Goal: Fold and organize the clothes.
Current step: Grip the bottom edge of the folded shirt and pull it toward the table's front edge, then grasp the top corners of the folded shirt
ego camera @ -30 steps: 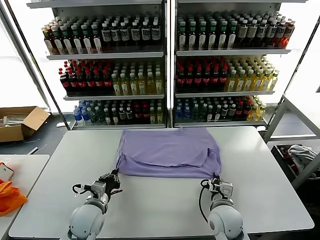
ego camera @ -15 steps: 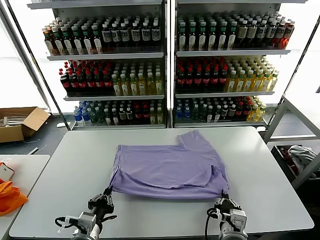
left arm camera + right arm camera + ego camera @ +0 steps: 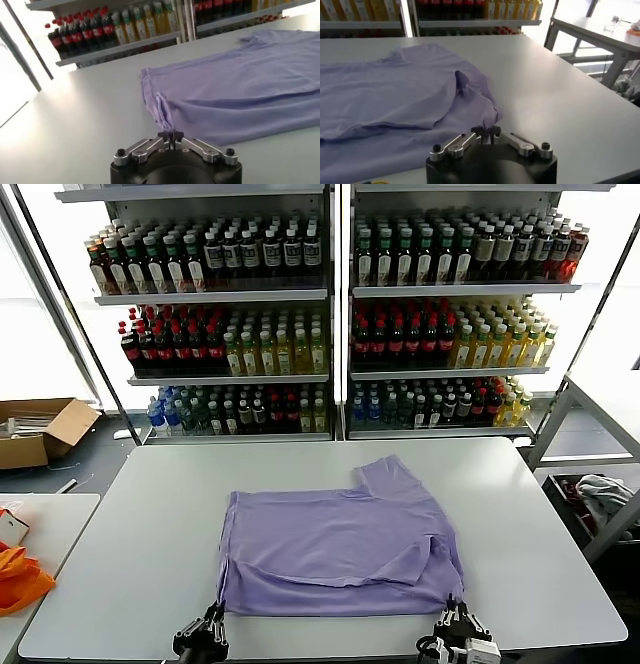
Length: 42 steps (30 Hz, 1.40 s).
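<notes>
Both grippers, left (image 3: 170,134) and right (image 3: 486,131), release the T-shirt (image 3: 340,549) hem after pulling evenly toward the desk (image 3: 150,524) edge, keeping it flat.

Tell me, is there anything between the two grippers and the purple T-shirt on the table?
Nothing visible. The left gripper and right gripper each have their fingers opening to release the near edge of the T-shirt, at its two near corners, on the white table.

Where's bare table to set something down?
Free: the strips of table between the shirt and each side edge, plus the band behind it toward the shelves. Crowded: the near edge, where left gripper and right gripper are releasing the hem.
</notes>
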Available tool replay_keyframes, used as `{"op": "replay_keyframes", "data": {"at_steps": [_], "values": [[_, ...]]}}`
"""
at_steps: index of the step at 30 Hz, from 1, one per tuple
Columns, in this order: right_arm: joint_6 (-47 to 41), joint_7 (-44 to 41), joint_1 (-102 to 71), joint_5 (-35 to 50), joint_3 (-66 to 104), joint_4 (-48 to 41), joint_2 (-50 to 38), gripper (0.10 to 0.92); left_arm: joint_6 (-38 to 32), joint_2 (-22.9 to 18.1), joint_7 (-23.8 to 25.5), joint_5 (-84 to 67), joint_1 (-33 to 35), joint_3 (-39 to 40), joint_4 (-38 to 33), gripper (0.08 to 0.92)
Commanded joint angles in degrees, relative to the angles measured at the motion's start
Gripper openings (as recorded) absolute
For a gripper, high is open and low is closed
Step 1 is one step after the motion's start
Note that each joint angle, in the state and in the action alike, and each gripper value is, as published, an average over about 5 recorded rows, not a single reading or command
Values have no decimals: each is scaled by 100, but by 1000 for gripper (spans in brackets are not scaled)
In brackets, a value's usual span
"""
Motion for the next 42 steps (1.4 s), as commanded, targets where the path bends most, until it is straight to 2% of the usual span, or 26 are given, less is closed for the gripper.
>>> {"op": "replay_keyframes", "data": {"at_steps": [1, 6, 14, 18, 35, 42], "values": [[97, -33, -189, -103, 25, 401, 8, 407, -105, -328, -24, 64, 271, 113, -753, 352], [216, -217, 235, -174, 83, 18, 88, 554, -163, -577, 9, 189, 24, 114, -830, 499], [85, -526, 1414, -121, 353, -1102, 21, 777, -148, -648, 120, 262, -671, -7, -488, 724], [-137, -540, 1975, -47, 404, -1452, 10, 819, -14, -537, 210, 139, -1026, -71, -283, 808], [-367, -481, 3708, 18, 80, -3000, 11, 823, 315, -71, 256, -584, -2201, -20, 800, 823], [-362, -425, 4640, 328, 32, -3505, 338, 823, 570, 406, 359, -1192, -2940, 65, 1193, 822]]}}
